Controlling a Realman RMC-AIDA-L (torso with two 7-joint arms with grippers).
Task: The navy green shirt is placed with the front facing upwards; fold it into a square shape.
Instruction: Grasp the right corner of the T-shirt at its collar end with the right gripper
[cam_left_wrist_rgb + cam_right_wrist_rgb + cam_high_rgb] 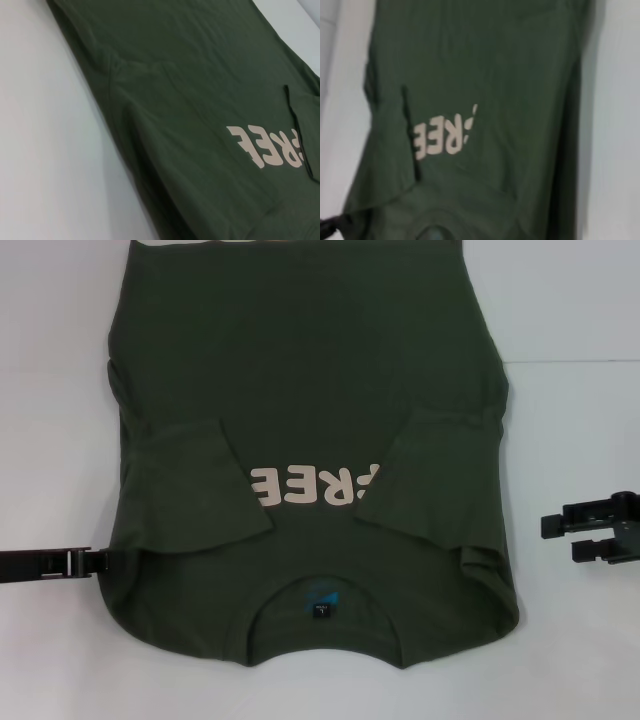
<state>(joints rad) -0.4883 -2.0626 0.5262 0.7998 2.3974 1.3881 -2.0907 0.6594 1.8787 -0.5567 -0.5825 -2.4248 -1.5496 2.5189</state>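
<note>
The navy green shirt (310,400) lies flat on the white table (570,300), collar nearest the robot, both sleeves folded inward over the chest print. The left gripper (100,562) touches its left shoulder edge, jaws closed flat; whether it pinches cloth is unclear. The right gripper (560,537) hovers well apart, jaws parted.

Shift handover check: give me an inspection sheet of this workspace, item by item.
Surface: white table, bare around the garment.
Job's things: navy green shirt lies flat, front up, collar toward the robot; both sleeves folded inward, the right one covering part of the FREE print; blue label visible inside the collar.
Clutter: nothing seen.
Grippers: left gripper low at the shirt's left edge near the shoulder, finger state unclear; right gripper off the shirt to its right, fingers open and empty.
Cables: nothing seen.
Surroundings: nothing seen beyond the table.
</note>
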